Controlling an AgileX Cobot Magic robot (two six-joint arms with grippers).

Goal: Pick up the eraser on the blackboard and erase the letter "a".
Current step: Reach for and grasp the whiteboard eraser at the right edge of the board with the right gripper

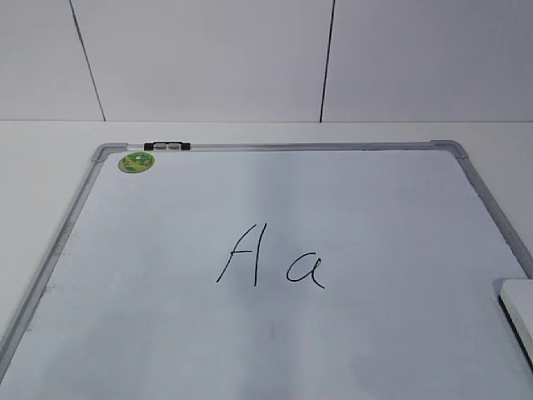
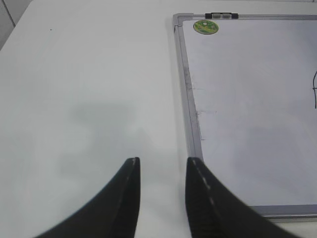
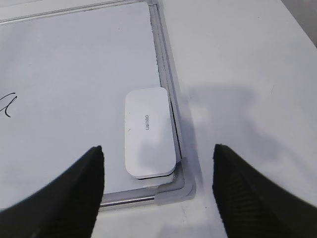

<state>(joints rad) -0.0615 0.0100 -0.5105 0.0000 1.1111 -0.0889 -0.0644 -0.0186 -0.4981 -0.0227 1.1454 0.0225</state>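
The blackboard (image 1: 375, 350) is a white board with a silver-grey frame, lying flat on the table. The small cursive letter "a" (image 1: 305, 269) is at its middle, right of a taller capital "A" (image 1: 240, 254). The eraser (image 3: 149, 132), flat and white with a black base, lies in the board's near right corner against the frame; its edge shows at the exterior view's right border (image 1: 520, 310). My right gripper (image 3: 158, 161) is open, above and just short of the eraser. My left gripper (image 2: 162, 166) is open and empty over the table left of the board's frame. Neither arm shows in the exterior view.
A round green sticker (image 1: 136, 162) and a small black-and-white clip (image 1: 166, 147) sit at the board's far left corner. The board's frame (image 3: 168, 84) runs along the eraser's right side. White table (image 2: 89, 84) surrounds the board, with a white wall behind.
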